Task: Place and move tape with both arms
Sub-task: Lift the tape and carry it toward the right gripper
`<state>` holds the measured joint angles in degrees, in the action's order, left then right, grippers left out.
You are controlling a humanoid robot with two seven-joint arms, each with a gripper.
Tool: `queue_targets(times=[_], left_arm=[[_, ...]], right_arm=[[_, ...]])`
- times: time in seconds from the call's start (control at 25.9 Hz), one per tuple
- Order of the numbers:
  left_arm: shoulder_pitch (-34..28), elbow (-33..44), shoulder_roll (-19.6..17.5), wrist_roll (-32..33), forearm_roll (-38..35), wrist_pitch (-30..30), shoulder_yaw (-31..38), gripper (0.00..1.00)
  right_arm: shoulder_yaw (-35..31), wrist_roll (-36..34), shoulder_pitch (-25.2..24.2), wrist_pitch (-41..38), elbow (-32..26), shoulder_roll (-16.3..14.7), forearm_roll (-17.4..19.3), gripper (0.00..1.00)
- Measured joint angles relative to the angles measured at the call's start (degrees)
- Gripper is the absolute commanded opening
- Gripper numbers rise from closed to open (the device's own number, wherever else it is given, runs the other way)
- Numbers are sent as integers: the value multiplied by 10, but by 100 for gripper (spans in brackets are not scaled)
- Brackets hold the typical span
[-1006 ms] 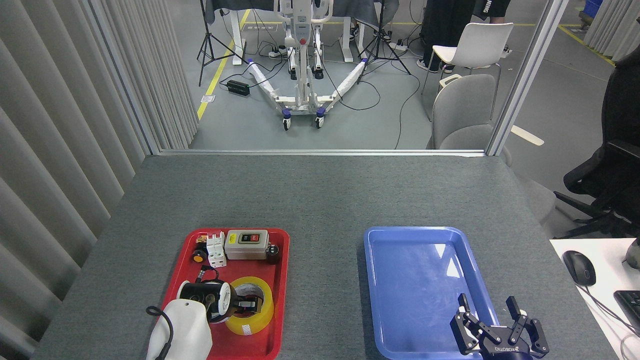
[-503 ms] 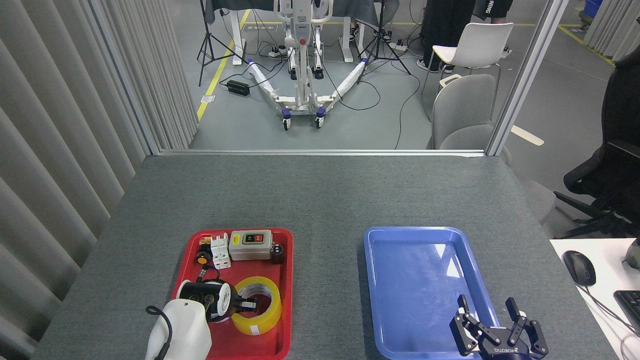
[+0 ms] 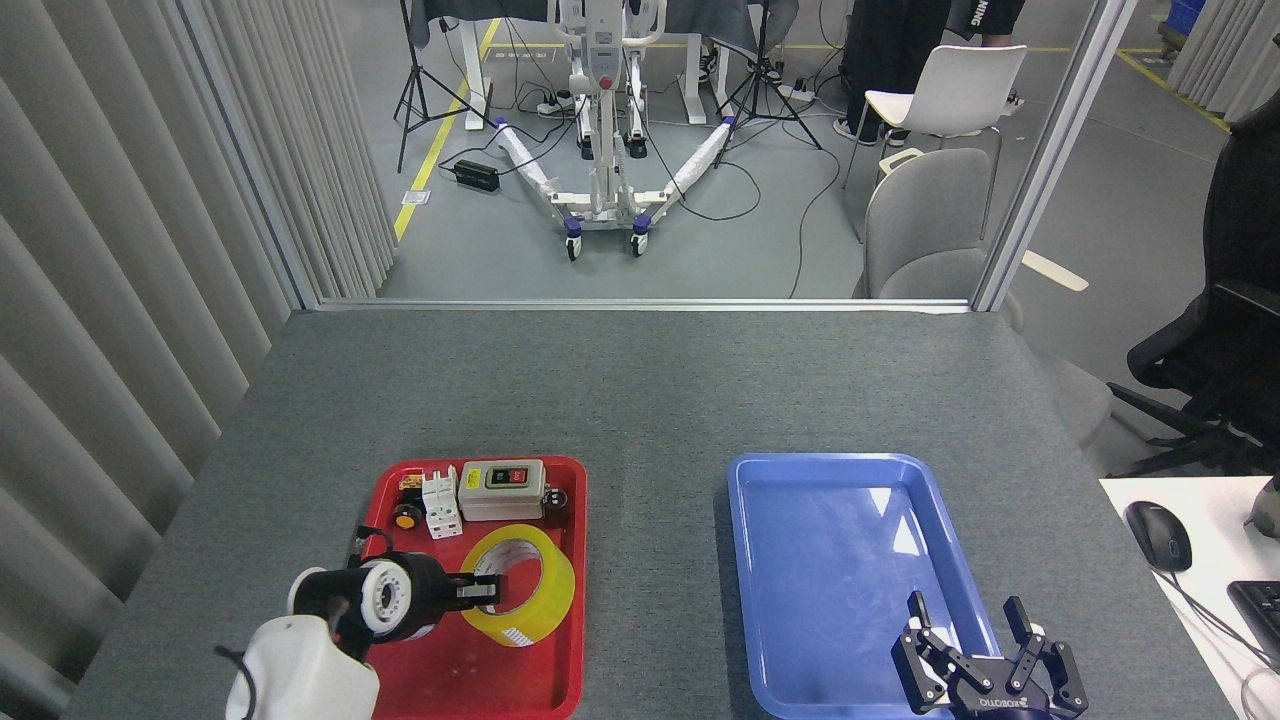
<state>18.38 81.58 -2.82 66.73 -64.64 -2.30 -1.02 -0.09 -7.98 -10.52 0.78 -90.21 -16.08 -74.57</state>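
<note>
Two black fingers (image 3: pixel 483 592) of the left gripper (image 3: pixel 480 592) are being seen pinching the near wall of the tape (image 3: pixel 525 590), one finger reaching into the white core and the other lying against the yellow outer band. The tape is being held tilted, its open core facing up and toward the left of the frame, over the middle of the red tray (image 3: pixel 470 670) in the lower left of the frame. Behind the fingers, the black wrist with its white ring and the white arm section are being shown running down toward the bottom left corner. At the far end of the red tray, a grey switch box (image 3: pixel 502 490), a white breaker (image 3: pixel 441 505) and a small yellow-capped part (image 3: pixel 405 517) are being kept in a row, just beyond the tape. In the lower right of the frame, the fingers (image 3: pixel 921 618) of the right gripper (image 3: pixel 968 640) are being held spread apart with nothing between them, poised over the near right corner of the blue tray (image 3: pixel 800 560), whose floor is lying bare. Both trays are being carried by the grey table (image 3: pixel 640 390), well apart from each other. At the right edge of the frame, a computer mouse (image 3: pixel 1158 535) is being seen on a white desk.
</note>
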Motion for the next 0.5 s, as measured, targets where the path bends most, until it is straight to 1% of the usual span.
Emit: queue_targets(times=[0.04, 0.15, 0.23, 0.27, 0.35, 0.5], left_arm=[[-12, 16, -3, 13, 52, -34, 20, 0], [-46, 42, -3, 87, 246, -132, 73, 0], [-64, 48, 6, 138, 367, -166, 94, 0], [-69, 50, 13, 155, 402, -169, 99, 0], [-74, 53, 29, 176, 450, -156, 103, 0], [-80, 66, 61, 193, 481, -109, 83, 0]], right_arm=[[0, 0, 0, 0, 0, 1, 0, 100], [0, 0, 1, 0, 0, 4, -3, 100], [1, 0, 1, 0, 0, 5, -6, 100], [1, 0, 2, 0, 0, 5, -8, 100], [2, 0, 2, 0, 0, 8, -10, 100], [2, 0, 4, -1, -3, 9, -12, 100]])
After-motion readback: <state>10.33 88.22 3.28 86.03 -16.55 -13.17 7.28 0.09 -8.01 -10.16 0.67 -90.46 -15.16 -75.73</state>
